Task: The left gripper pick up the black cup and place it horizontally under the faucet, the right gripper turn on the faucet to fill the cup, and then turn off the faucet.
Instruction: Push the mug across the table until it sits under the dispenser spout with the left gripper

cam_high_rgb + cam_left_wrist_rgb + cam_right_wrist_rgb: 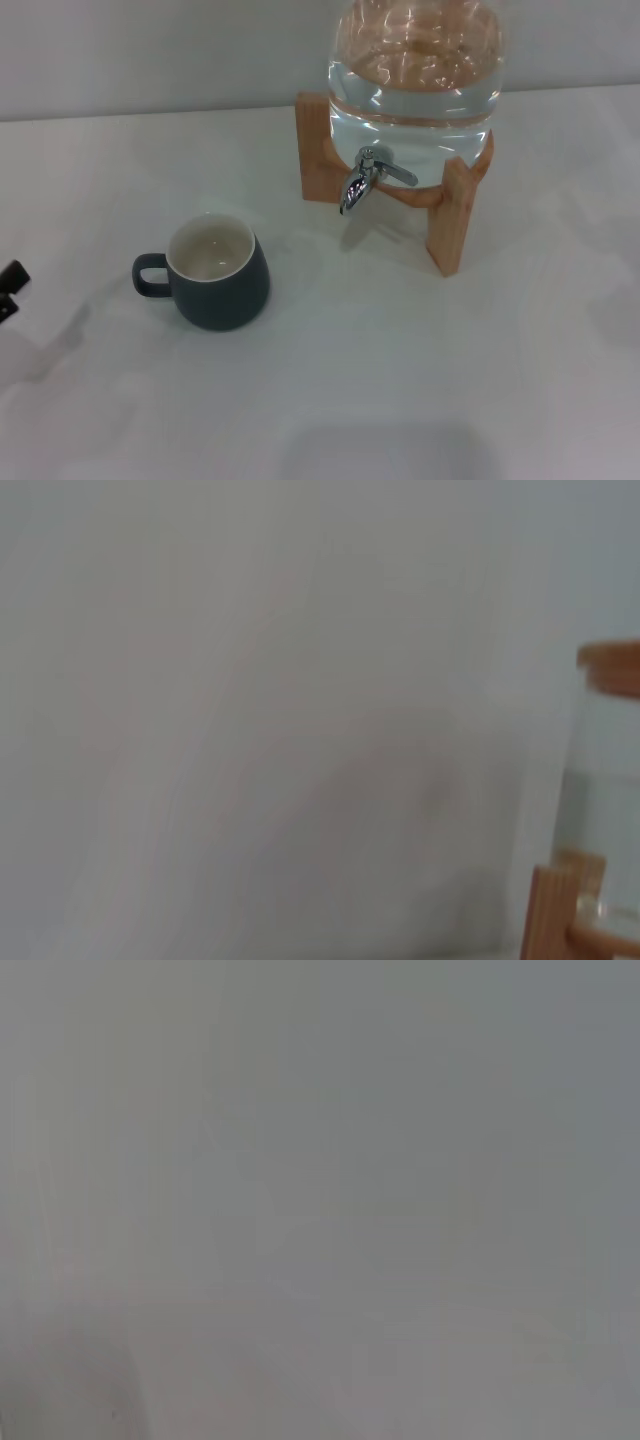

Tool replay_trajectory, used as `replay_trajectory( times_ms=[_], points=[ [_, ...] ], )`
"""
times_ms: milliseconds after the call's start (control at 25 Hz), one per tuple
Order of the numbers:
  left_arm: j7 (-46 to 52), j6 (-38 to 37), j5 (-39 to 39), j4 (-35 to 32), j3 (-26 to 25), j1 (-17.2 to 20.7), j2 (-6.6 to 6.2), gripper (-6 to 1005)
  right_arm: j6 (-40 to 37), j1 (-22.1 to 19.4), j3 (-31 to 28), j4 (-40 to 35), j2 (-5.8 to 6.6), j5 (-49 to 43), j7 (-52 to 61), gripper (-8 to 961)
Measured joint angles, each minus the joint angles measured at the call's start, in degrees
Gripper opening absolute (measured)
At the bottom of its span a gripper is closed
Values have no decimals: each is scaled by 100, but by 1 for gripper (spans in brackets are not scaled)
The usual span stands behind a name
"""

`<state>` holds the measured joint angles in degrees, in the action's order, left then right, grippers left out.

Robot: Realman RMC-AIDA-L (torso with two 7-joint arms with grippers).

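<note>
Cup untouched, left arm only at the edge

Head view first. Black cup (218,272) stands upright on the white table (400,380), left of centre, its loop handle pointing left and its cream inside showing no water that I can make out. It sits well apart from the faucet (365,183), which juts from the glass jar (415,80) on the wooden stand (450,215) right of centre. The chrome spout points down and toward me, and nothing is under it. At the far left edge I see only a sliver of the left gripper (10,288), near the table and apart from the cup; I cannot tell whether its claw is released or clenched. The right gripper does not show here at all.

Left wrist view gives me mostly blank wall, with the jar and a leg of the stand at one side. No cup and no fingers appear.

Right wrist view is a plain grey blur, so I learn nothing from it.

My read: the pick-up is the step in hand and has barely begun. Next I need the left gripper brought right toward the cup, fingers apart, to take it by the body or rim. The squat, rounded, glazed wall looks slippery, so I would want a firm, centred hold.
</note>
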<state>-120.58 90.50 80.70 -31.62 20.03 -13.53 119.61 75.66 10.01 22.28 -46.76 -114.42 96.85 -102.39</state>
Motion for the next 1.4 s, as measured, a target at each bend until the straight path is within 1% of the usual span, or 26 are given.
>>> replay_trajectory(
  times_ms=[240, 360, 600, 880, 1080, 1160, 1400],
  points=[
    [-81, -738, 32, 9, 747, -32, 1, 889, -2, 0, -11, 0, 6, 0, 0, 846],
    [-73, -933, 45, 17, 944, -90, 7, 889, -3, 3, -14, 0, 8, 0, 0, 846],
    [-50, -1006, 56, 18, 1007, -166, 10, 890, -2, 11, -14, 0, 4, 0, 0, 845],
    [-78, -1151, 17, 194, 1035, -344, 1, 890, -8, 68, -13, 0, -15, 0, 0, 844],
    [-83, -1395, 46, 225, 1292, -398, 2, 889, -8, 84, -13, 0, -18, 0, 0, 844],
    [-112, -1437, 70, 230, 1313, -422, 2, 889, -11, 92, -13, 0, -18, 0, 0, 844],
    [-651, -1217, 558, 489, 1316, -436, -8, 889, -95, 106, -20, 5, -20, 0, -1, 843]
  ],
)
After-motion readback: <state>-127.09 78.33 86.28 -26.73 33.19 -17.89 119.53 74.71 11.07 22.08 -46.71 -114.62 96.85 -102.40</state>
